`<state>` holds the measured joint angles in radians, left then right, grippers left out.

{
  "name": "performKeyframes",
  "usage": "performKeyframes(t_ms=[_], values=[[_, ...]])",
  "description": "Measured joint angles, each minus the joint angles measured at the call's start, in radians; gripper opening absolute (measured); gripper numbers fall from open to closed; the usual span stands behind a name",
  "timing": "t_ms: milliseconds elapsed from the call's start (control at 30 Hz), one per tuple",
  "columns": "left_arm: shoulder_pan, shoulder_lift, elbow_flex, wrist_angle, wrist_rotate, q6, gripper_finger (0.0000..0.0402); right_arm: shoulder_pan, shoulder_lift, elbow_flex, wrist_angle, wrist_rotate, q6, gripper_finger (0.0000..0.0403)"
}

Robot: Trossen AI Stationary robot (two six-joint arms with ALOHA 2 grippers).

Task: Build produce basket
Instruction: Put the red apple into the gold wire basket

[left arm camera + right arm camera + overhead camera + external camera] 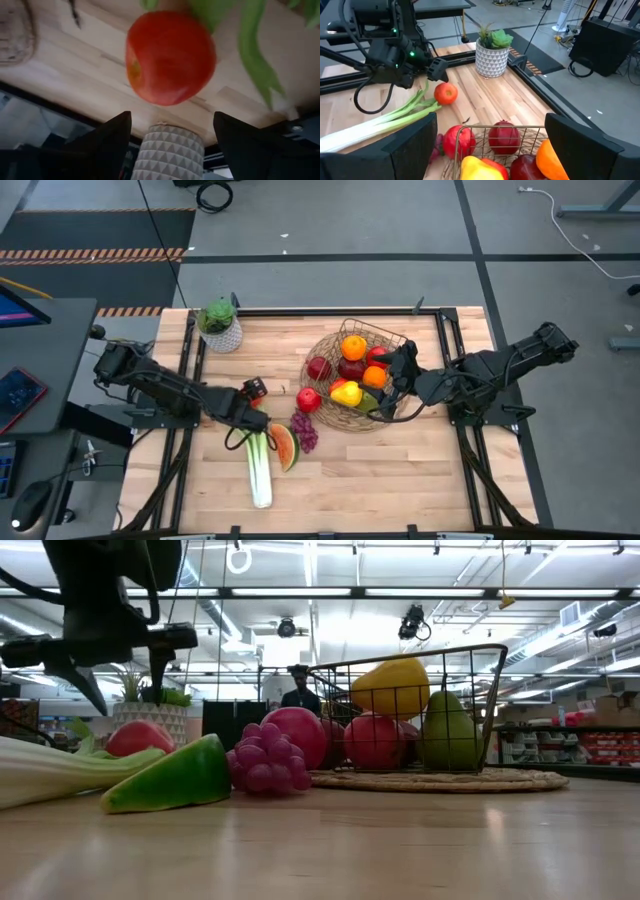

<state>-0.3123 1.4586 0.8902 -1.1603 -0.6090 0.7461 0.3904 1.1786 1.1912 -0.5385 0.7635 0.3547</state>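
The brown wire basket (pixel 326 412) stands right of the table's middle, holding oranges, red fruit, a yellow fruit (pixel 347 393) and a green pear (pixel 448 735). Beside its left rim lie a red apple (pixel 308 398) and purple grapes (pixel 305 430). Nearer the front edge lie a watermelon slice (pixel 287 446) and a leek (pixel 260 472). Another red apple (pixel 445 93) rests on the table by the leek's leaves. My left gripper (pixel 172 117) hangs open just above and short of that apple. Above the basket's right side, my right gripper (pixel 490 120) is open and holds nothing.
A white patterned pot with a green plant (pixel 220 327) stands at the far left corner. The table's near half to the right of the grapes is bare wood (pixel 400 470). Black rails (pixel 190 360) run along the table's sides. A person (pixel 300 690) stands far behind the table.
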Motion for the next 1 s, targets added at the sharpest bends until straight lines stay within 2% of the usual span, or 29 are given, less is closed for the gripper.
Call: performKeyframes(t_ms=[367, 500, 667, 1000], values=[[-0.012, 0.000, 0.000, 0.089, 0.002, 0.020, 0.0288, 0.000, 0.002, 0.000, 0.002, -0.006, 0.009, 0.0373], [-0.012, 0.010, -0.002, 0.110, 0.059, 0.158, 0.0288, 0.000, 0.014, 0.000, 0.012, -0.010, 0.009, 0.0373], [0.002, 0.014, -0.033, 0.160, 0.073, 0.294, 0.0288, 0.000, 0.022, 0.000, 0.032, -0.025, 0.004, 0.0373], [0.090, 0.014, -0.090, 0.167, 0.095, 0.240, 0.0288, 0.002, 0.028, 0.000, 0.035, -0.032, -0.003, 0.0373]])
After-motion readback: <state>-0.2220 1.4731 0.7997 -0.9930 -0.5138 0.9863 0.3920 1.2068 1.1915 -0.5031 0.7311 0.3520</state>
